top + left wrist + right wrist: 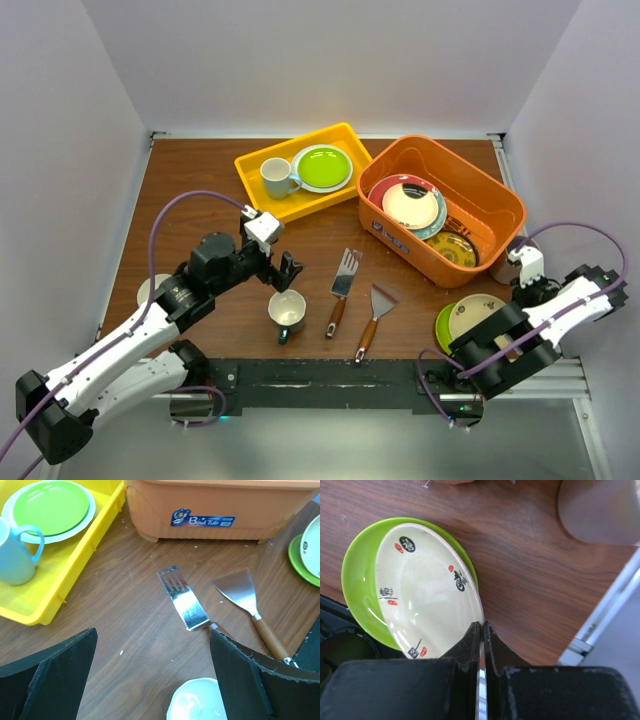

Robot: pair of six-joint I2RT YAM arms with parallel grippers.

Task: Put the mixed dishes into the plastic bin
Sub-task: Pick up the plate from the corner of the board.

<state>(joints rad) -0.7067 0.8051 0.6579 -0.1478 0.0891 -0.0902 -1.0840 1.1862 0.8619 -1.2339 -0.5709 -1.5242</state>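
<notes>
My right gripper is shut on the near rim of a cream plate with red and black marks. That plate is tilted up off the lime green plate beneath it, at the table's front right. The orange plastic bin stands behind them, holding a red-rimmed plate and a yellow patterned one. My left gripper hangs open just beyond the dark-teal mug, whose pale inside shows between the fingers. A small white bowl peeks out behind the left arm.
Two wooden-handled spatulas lie between the mug and the bin. A yellow tray at the back holds a pale blue mug and a lime plate. The table's metal edge runs close to the right gripper.
</notes>
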